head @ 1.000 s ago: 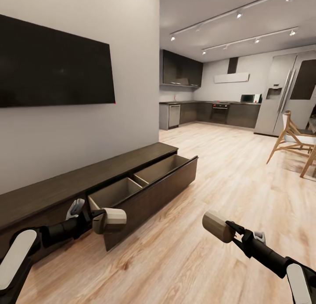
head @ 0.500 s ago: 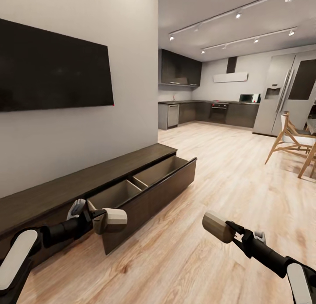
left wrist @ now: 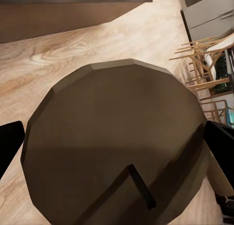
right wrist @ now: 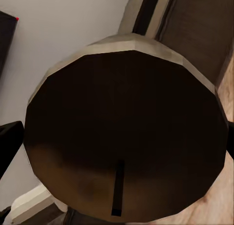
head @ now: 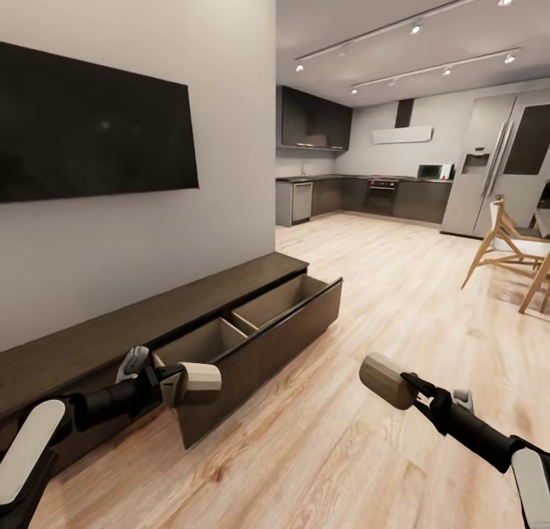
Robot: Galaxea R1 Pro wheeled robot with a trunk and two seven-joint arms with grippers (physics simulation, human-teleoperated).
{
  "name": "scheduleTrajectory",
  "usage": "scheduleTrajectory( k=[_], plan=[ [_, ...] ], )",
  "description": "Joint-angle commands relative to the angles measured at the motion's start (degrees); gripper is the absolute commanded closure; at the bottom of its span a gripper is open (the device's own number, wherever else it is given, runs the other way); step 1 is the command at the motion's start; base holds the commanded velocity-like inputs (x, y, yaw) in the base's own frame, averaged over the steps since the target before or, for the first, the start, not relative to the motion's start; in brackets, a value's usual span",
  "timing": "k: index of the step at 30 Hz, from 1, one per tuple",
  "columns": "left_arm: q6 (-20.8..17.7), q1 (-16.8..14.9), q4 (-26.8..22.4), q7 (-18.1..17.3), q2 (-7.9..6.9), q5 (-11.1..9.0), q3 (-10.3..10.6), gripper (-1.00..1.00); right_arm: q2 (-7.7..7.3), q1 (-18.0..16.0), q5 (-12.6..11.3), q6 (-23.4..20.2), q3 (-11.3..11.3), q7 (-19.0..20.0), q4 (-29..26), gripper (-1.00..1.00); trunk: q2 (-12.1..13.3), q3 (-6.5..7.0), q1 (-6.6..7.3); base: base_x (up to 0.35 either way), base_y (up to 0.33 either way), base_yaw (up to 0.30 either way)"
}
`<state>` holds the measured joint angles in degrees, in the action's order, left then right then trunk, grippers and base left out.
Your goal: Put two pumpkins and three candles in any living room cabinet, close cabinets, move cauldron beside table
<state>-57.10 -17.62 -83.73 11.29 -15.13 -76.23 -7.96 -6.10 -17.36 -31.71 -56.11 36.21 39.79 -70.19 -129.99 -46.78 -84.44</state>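
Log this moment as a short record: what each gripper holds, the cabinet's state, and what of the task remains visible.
left gripper: shut on a candle, near the open drawer's corner
right gripper: shut on a second candle, above the floor
cabinet: one drawer pulled out, two pale compartments, both look empty
candles stowed: none visible
surroundings: television on the wall above the cabinet, kitchen beyond
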Motion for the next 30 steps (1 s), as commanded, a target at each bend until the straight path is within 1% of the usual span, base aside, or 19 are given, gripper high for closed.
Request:
scheduleTrajectory(
  k=[1, 3, 8, 12, 19, 22, 30],
  plan=[
    [-0.21, -0.04, -0.03, 0.57, 0.01, -0.57, -0.04, 1.00, -0.04, -0.04, 0.33, -0.29, 0.13, 0.34, -0.51, 1.00, 0.39, 0.09, 0.24, 0.000, 0.000, 0.080],
    [-0.21, -0.04, -0.03, 0.57, 0.03, -0.53, 0.04, 1.00, -0.14, -0.04, 0.31, -0.36, 0.16, 1.13, -1.24, 1.00, 1.19, 0.33, 0.68, 0.000, 0.000, 0.092],
    [-0.21, -0.04, -0.03, 0.57, 0.06, -0.50, 1.10, 1.00, -0.20, -0.04, 0.34, -0.14, 0.18, 2.11, -1.66, 1.00, 3.20, 0.84, 1.77, 0.000, 0.000, 0.078],
    [-0.21, -0.04, -0.03, 0.57, 0.08, -0.51, 1.27, 1.00, -0.14, -0.04, 0.34, -0.11, 0.17, 2.48, -1.68, 1.00, 4.80, 1.25, 2.65, 0.000, 0.000, 0.011],
    [-0.21, -0.04, -0.03, 0.57, 0.09, -0.55, 1.51, 1.00, -0.14, -0.04, 0.29, -0.27, 0.18, 3.36, -0.98, 1.00, 7.61, 2.43, 4.19, 0.000, 0.000, -0.011],
    [-0.21, -0.04, -0.03, 0.55, 0.04, -0.58, 1.82, 1.00, -0.14, -0.04, 0.27, -0.25, 0.18, 3.36, -0.58, 1.00, 8.81, 2.97, 4.85, 0.000, 0.000, -0.170],
    [-0.21, -0.04, -0.03, 0.49, 0.01, -0.58, 1.93, 1.00, -0.14, -0.04, 0.25, -0.25, 0.18, 3.36, -0.48, 1.00, 12.02, 4.41, 6.61, 0.000, 0.000, -0.257]
  ],
)
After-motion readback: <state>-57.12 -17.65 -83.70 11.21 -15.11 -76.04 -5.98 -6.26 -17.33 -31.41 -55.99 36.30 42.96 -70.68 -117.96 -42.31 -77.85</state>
